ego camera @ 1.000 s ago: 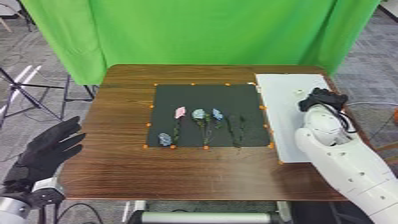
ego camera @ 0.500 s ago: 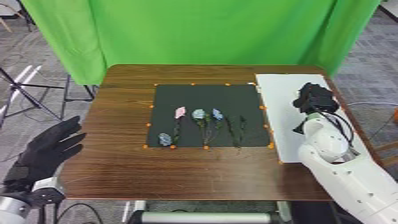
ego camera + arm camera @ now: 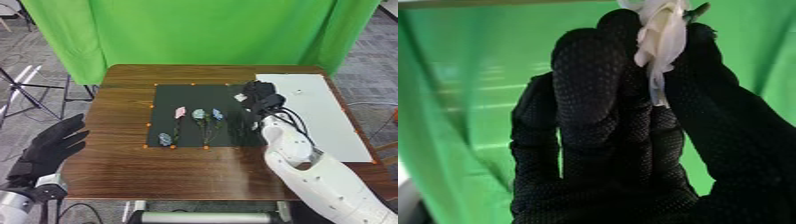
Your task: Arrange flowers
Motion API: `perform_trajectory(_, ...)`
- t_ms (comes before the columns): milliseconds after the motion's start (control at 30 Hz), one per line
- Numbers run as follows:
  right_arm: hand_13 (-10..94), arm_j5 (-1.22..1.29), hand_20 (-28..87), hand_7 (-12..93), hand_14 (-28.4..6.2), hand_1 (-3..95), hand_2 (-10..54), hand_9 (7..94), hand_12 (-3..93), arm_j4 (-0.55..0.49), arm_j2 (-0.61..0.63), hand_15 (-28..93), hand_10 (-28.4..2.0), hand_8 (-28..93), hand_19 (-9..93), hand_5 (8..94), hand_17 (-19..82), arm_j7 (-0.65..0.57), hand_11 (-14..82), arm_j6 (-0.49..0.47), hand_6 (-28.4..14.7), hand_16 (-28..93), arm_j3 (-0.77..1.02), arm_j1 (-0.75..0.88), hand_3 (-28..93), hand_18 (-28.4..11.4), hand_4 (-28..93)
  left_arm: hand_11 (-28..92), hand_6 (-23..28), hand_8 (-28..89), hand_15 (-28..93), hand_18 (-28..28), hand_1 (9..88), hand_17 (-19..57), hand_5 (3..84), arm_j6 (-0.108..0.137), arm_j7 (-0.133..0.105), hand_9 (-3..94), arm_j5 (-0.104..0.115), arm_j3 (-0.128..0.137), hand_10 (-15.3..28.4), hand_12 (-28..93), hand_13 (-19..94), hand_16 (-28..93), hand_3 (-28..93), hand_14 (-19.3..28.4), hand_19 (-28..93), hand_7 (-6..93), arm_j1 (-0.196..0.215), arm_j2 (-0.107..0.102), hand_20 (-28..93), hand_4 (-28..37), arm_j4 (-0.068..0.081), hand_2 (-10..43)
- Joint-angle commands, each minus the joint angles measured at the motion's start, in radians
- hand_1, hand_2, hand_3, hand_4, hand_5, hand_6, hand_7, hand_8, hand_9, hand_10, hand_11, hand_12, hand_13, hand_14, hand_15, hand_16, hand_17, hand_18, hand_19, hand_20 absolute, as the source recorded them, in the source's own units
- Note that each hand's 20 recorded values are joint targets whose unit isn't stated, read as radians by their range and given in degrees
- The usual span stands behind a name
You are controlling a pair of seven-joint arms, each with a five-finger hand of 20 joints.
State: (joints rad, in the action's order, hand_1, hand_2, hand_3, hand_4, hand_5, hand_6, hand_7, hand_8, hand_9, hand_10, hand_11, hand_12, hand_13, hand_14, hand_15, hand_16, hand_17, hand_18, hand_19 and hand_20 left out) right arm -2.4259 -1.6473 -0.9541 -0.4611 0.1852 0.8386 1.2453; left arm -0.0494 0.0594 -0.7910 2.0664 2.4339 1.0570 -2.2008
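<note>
In the head view, my right hand (image 3: 259,96) is at the black mat's (image 3: 189,93) right edge, beside the white board. A white flower (image 3: 240,97) juts out on its left side. The right wrist view has the white flower (image 3: 662,42) pinched between the thumb and fingers of my right hand (image 3: 611,145). On the mat lie a pink flower (image 3: 180,112), a pale blue flower (image 3: 198,114), a blue flower (image 3: 218,114) and, lower left, a grey-blue flower (image 3: 165,139). My left hand (image 3: 44,147) is off the table's left side, fingers straight.
The white board (image 3: 329,120) lies along the table's (image 3: 169,175) right side, with a small pale piece (image 3: 298,92) on it. Orange markers line the mat's border. A green curtain (image 3: 222,35) hangs behind the table.
My right hand has moved left from the white board to the mat's right edge, and the white flower has come into sight at it. The left hand has barely moved.
</note>
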Motion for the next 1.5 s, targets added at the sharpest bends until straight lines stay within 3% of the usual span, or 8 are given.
perform_trajectory(33, 81, -0.068, 46, 48, -1.0, 50.2, -9.5, 86.9, 48.9, 0.076, -0.028, 46, -6.1, -3, 77, 70.1, 30, 0.018, 15.5, 0.029, 1.4, 37, -0.055, -0.064, 83, -17.8, -28, 17, 2.4, -10, 24, 17.5, 25.4, -10.7, 27.4, -0.008, 0.009, 21.7, 0.004, 0.004, 10.4, 16, 16, 3, 70, 13.4, 37, 19.2, 0.021, 0.01, 9, -27.2, -0.006, 0.5)
perform_trajectory(167, 81, -0.101, 46, 48, -1.0, 50.1, -9.5, 86.4, 49.1, 0.127, -0.036, 46, -6.0, -3, 77, 69.5, 30, 0.016, 15.5, 0.074, 1.7, 38, -0.085, -0.089, 82, -17.7, -28, 17, 2.5, -10, 24, 17.5, 25.4, -10.7, 27.4, -0.008, 0.008, 21.7, 0.004, 0.004, 10.5, 16, 16, 3, 70, 13.4, 37, 19.3, 0.023, 0.013, 9, -27.2, -0.007, 0.5)
perform_trajectory(667, 70, -0.104, 48, 50, -2.6, 44.4, -9.5, 78.8, 48.9, 0.081, -0.02, 49, -6.2, -5, 73, 64.0, 22, 0.079, 17.0, -0.033, 2.2, 37, -0.048, -0.053, 80, -17.5, -28, 17, 2.4, -10, 24, 17.5, 25.4, -10.7, 27.5, -0.009, 0.005, 21.7, 0.002, 0.009, 10.5, 16, 16, 3, 70, 13.4, 37, 19.2, 0.029, 0.02, 9, -27.1, -0.01, 0.6)
perform_trajectory(967, 65, -0.118, 49, 50, -3.1, 41.3, -9.5, 71.3, 42.5, 0.081, -0.014, 51, -6.4, -5, 71, 61.1, 19, 0.075, 23.3, -0.111, 2.7, 33, -0.039, -0.042, 80, -18.0, -28, 17, 2.4, -10, 24, 17.5, 25.2, -10.7, 27.5, -0.009, 0.008, 21.7, 0.002, 0.009, 10.5, 16, 16, 3, 70, 13.4, 37, 19.2, 0.028, 0.022, 9, -27.2, -0.01, 0.5)
perform_trajectory(1233, 61, -0.135, 49, 50, -3.2, 40.4, -9.5, 66.6, 37.7, 0.086, -0.013, 52, -6.7, -6, 70, 57.8, 18, 0.083, 28.0, -0.123, 2.7, 32, -0.03, -0.045, 80, -18.0, -28, 17, 2.4, -10, 24, 17.5, 25.2, -10.7, 27.5, -0.011, 0.006, 21.7, 0.001, 0.01, 10.5, 16, 16, 3, 70, 13.5, 37, 19.2, 0.03, 0.026, 9, -27.2, -0.011, 0.5)
perform_trajectory(1333, 59, -0.128, 49, 48, -3.8, 37.9, -9.5, 63.6, 31.7, 0.069, -0.012, 55, -7.3, -5, 70, 56.4, 17, 0.089, 33.3, -0.127, 3.1, 27, -0.009, -0.032, 81, -18.1, -28, 17, 2.5, -10, 24, 17.5, 25.2, -10.7, 27.5, -0.01, 0.005, 21.8, 0.002, 0.01, 10.5, 16, 16, 3, 70, 13.4, 37, 19.2, 0.032, 0.026, 9, -27.2, -0.012, 0.5)
perform_trajectory(1500, 54, -0.112, 50, 43, -4.7, 29.3, -9.5, 58.5, 26.6, 0.035, -0.003, 57, -8.6, -20, 70, 54.5, 15, 0.102, 37.3, -0.146, 3.1, 24, 0.021, -0.018, 85, -18.4, -28, 17, 2.4, -10, 24, 17.5, 25.2, -10.7, 27.5, -0.013, 0.007, 21.8, 0.002, 0.016, 10.5, 16, 16, 3, 70, 13.4, 37, 19.1, 0.033, 0.029, 9, -27.1, -0.012, 0.5)
